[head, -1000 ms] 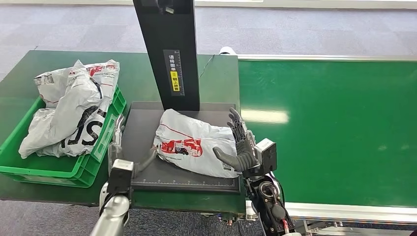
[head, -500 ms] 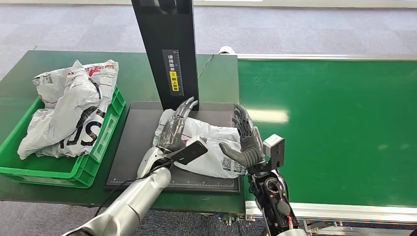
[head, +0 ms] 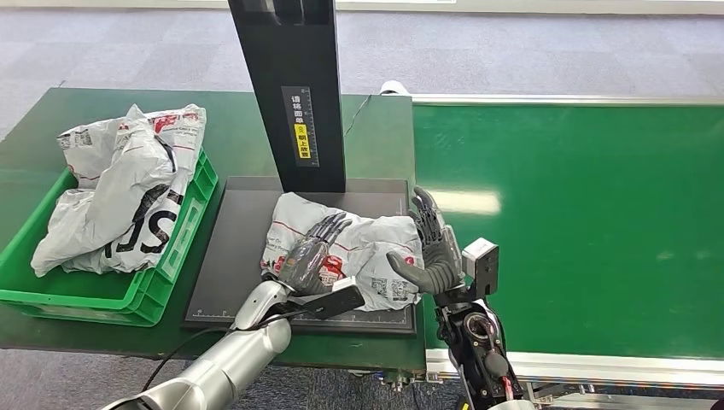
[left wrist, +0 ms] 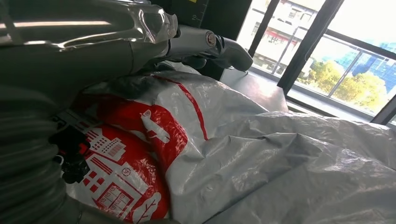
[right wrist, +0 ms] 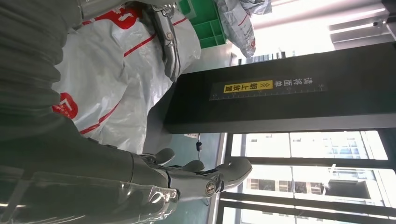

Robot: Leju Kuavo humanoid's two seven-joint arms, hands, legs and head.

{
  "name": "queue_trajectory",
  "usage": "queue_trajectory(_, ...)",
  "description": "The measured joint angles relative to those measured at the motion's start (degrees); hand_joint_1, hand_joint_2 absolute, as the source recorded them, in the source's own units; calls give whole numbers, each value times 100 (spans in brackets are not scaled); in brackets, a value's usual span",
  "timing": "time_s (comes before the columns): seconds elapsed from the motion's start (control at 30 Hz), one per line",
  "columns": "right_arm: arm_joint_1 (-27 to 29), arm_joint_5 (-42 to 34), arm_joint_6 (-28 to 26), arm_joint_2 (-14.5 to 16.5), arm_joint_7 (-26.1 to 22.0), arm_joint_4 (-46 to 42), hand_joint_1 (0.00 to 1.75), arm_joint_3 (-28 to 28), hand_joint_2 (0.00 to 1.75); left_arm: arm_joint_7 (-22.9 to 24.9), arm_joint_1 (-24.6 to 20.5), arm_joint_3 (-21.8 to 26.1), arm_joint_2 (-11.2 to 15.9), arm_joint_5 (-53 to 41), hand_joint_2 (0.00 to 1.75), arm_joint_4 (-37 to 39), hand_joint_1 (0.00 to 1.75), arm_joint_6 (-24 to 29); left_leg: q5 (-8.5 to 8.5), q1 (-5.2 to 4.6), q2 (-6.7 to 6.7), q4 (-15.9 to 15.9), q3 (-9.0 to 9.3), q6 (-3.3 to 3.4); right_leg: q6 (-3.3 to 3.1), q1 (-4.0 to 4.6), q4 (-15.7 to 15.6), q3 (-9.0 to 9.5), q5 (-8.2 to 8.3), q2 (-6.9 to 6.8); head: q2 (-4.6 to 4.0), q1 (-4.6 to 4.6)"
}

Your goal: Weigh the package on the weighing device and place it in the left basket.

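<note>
From my head camera I see a white and grey plastic package [head: 350,248] with red print lying on the dark weighing platform [head: 235,248], directly below a tall black post [head: 294,94] that rises at the platform's 12 o'clock edge. My left hand [head: 309,254] rests palm down on top of the package, fingers laid fairly flat and slightly apart over the red print; I cannot tell if they actually grip the plastic. My right hand [head: 431,252] stands upright against the package's 3 o'clock side, fingers spread wide and pointing up, thumb reaching toward the bag. At 9 o'clock from the platform, just beside it, sits a green basket [head: 171,256] already holding other crumpled grey mail bags [head: 119,188]. At 3 o'clock lies a green conveyor belt [head: 589,222]. In my left wrist camera the package's red printed plastic [left wrist: 140,158] lies just below my fingers [left wrist: 205,44].
</note>
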Motion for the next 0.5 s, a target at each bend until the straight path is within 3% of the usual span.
queue_trajectory(0.27, -6, 28, -1, -5, -40, 112, 0, -5, 175, 25, -27, -80, 205, -63, 175, 7, 5, -174, 0, 2, 6, -2, 21, 0, -1, 2, 1, 19, 0, 3, 0, 0)
queue_trajectory(0.4, -16, 62, -1, -4, -101, 210, 0, -5, 175, -50, -78, -120, 255, -68, 175, 45, 171, -477, 0, 2, 2, -3, 37, -1, -2, 3, 1, 37, -1, 2, 0, 1)
queue_trajectory(0.5, -40, 77, 3, -4, -109, 266, 0, -2, 175, -53, -46, -166, 254, -78, 175, 81, 175, -504, 0, 2, -2, -4, 45, 0, -3, 2, 1, 47, -2, 0, 0, 1)
